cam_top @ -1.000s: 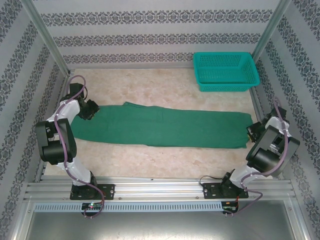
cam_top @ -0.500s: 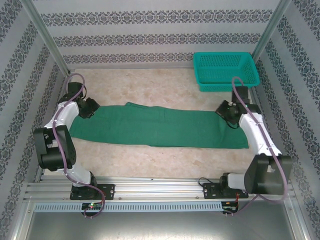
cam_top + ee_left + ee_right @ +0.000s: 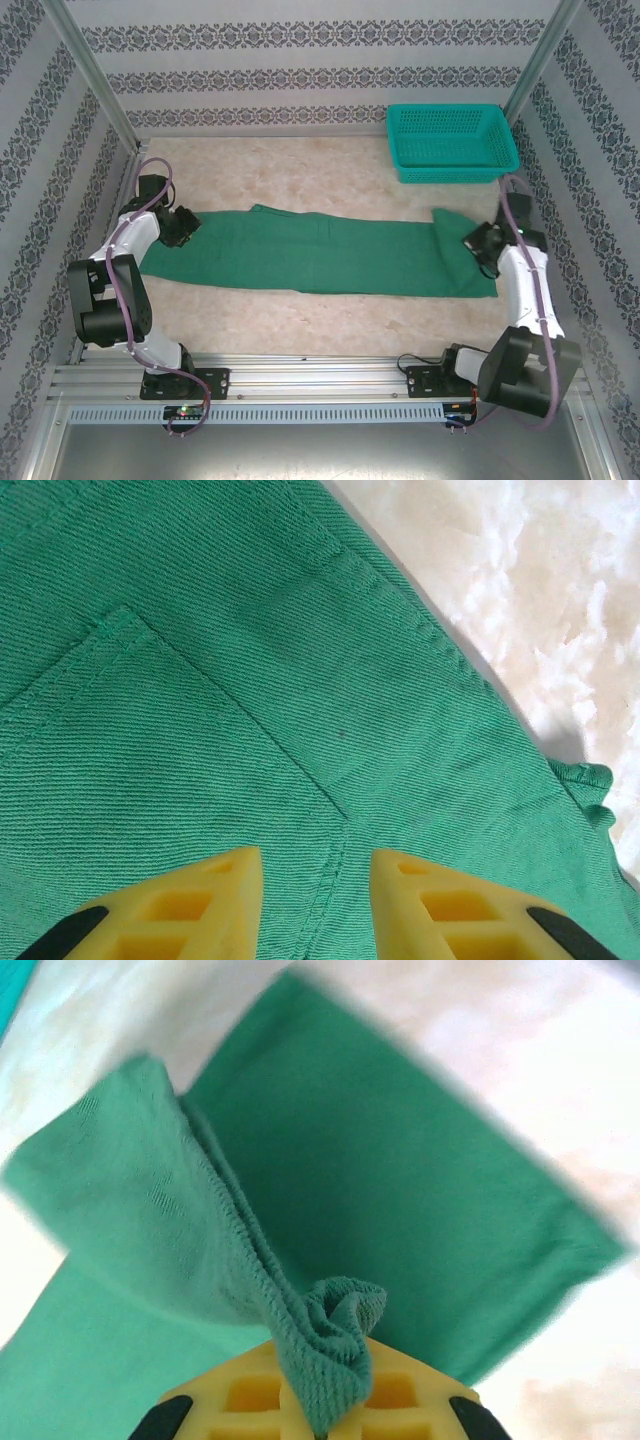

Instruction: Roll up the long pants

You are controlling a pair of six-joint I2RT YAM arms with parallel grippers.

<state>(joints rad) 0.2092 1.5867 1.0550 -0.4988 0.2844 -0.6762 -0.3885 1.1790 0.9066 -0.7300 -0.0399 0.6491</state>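
Right claw (image 3: pixel 480 241) nearer, pants (image 3: pixel 320 256) seemingly in grip.

The long dark green cloth pants (image 3: pixel 250 680) are matt, ribbed twill with stitched seams. The left pincer (image 3: pixel 315 865) is smooth yellow plastic. The pale marbled table (image 3: pixel 540 600) looks smooth.

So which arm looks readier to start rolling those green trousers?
Probably the right. The right gripper is shut on a bunched hem of the long pants, with that leg end already lifted and folded back. The left gripper hangs open over the pocket end, holding nothing.
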